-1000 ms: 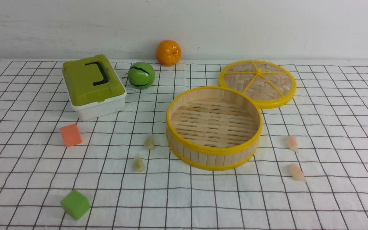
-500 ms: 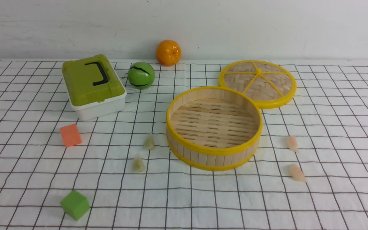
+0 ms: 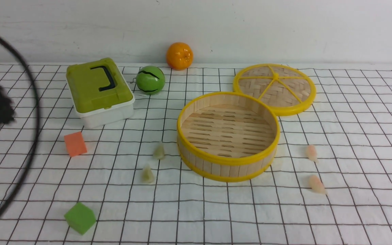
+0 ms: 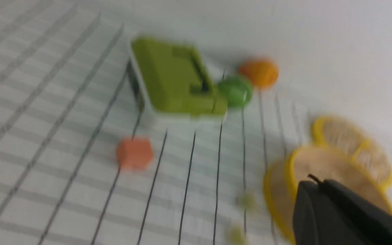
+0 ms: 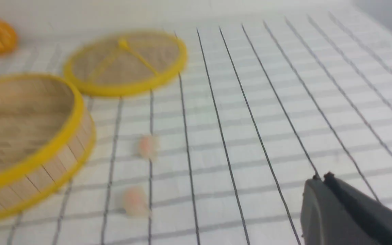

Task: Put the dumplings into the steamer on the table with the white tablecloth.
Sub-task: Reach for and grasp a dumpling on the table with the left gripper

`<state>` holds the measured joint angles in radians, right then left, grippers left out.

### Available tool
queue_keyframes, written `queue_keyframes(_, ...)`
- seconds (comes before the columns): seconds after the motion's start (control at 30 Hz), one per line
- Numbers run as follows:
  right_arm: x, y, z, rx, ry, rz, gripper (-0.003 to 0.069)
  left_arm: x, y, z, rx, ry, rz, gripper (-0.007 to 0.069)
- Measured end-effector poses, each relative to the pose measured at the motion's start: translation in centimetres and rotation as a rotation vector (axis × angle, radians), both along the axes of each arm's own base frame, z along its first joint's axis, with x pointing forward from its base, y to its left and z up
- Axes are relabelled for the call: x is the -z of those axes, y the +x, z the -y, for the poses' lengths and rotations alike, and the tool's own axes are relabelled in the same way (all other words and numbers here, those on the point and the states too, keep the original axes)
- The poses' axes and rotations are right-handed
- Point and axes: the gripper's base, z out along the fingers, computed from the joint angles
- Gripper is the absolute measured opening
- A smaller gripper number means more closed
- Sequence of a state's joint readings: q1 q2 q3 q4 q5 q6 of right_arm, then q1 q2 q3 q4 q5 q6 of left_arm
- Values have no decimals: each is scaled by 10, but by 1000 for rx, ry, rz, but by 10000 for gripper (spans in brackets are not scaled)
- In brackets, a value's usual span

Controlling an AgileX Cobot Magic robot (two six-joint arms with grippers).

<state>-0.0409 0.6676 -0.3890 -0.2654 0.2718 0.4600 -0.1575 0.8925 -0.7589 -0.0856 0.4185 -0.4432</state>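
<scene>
Front view: the pink dumplings (image 3: 317, 184) lie right of the steamer (image 3: 228, 166), the green dumplings (image 3: 147, 174) left; their soft, slick skins might slip if pinched off-centre. The left gripper (image 4: 315, 182) and right gripper (image 5: 323, 177) are closed tight, holding and touching nothing.
</scene>
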Motion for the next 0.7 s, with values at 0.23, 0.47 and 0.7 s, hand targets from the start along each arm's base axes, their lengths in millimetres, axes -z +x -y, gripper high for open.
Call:
queue_keyframes(0.23,0,25,-27,-247,-117,-363,-8,41,55,67,346,184,-371,-13)
queue_keyframes(0.47,34,45,-75,-567,-153,-572,-8,77,124,107,414,234,-525,71)
queue_keyframes(0.7,34,46,-88,-626,-151,-578,-4,120,165,124,416,255,-607,323)
